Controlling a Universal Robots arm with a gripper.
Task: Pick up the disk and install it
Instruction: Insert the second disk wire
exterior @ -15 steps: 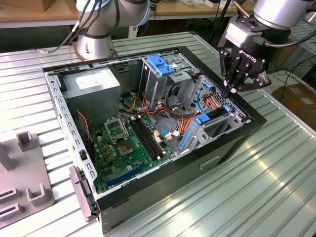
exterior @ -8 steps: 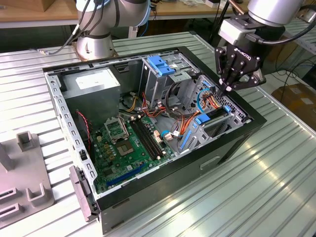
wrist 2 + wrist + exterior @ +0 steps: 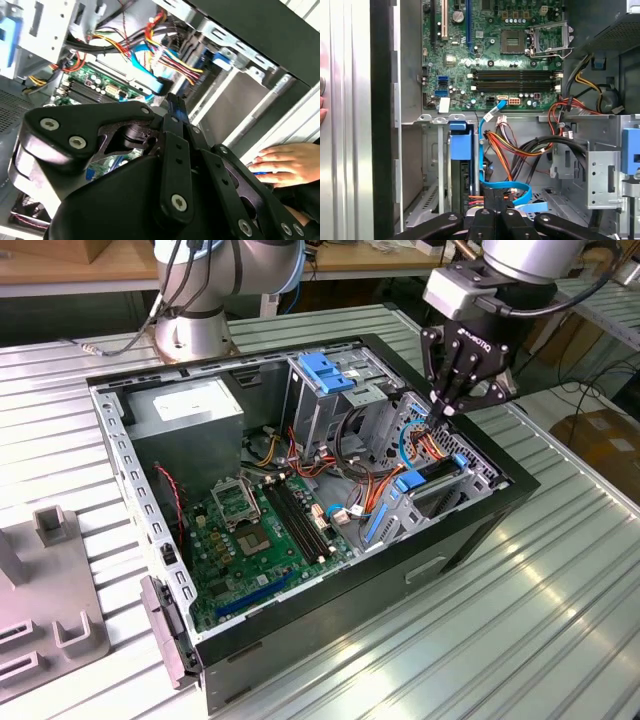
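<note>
Disk (image 3: 460,170) stands on edge in its bay, long axis along the case wall; fingers (image 3: 441,408) closed, empty.

Gripper (image 3: 495,220) above blue-railed disk (image 3: 461,165) seated upright beside motherboard (image 3: 495,55)

Green motherboard (image 3: 255,540) — blue latch (image 3: 328,371)

disk (image 3: 460,170): stands edge-on in its bay in the first wrist view, faces hidden, lower end behind the hand (image 3: 494,207) | hand fingertips: tight together, cannot tell if they grip anything | person's hand (image 3: 287,162): cut off by the second wrist view's edge | motherboard (image 3: 100,87): partly behind cables
</note>
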